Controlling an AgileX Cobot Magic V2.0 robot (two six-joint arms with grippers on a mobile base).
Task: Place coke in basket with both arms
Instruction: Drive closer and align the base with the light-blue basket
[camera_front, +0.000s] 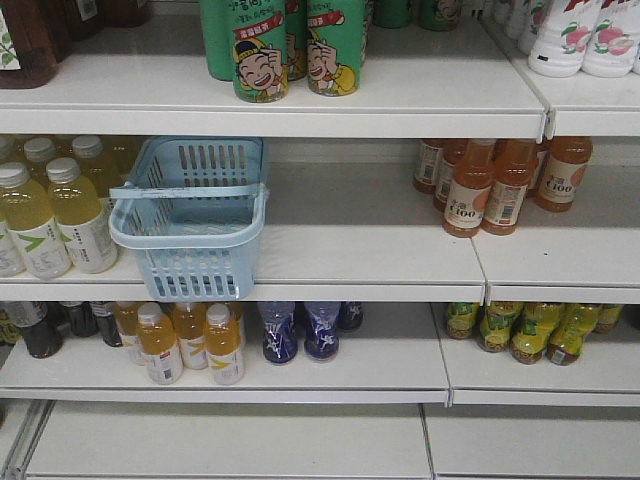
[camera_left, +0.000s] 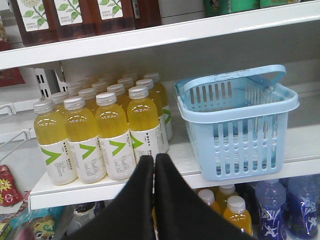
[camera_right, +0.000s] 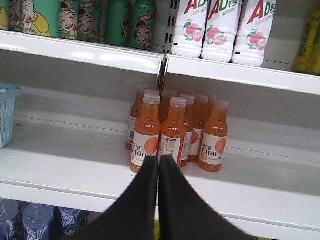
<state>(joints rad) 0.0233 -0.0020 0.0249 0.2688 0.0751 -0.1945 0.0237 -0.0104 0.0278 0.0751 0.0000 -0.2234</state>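
So where is the coke?
— Unseen in any view. On the middle shelf (camera_front: 380, 250) stands the basket (camera_front: 195, 270), slotted pale-blue plastic, up and right of the left gripper (camera_left: 153, 161), the nearer one.
— And the claws?
— Left and right gripper (camera_right: 159, 161) alike: flat black fingers (camera_right: 145, 200) pressed together, empty.

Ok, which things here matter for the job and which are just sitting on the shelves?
For the job: basket, left tool, right tool, both shut; no coke in view.
Just sitting: yellow drink bottles, orange C100 bottles, green cartoon drinks, white AD bottles.
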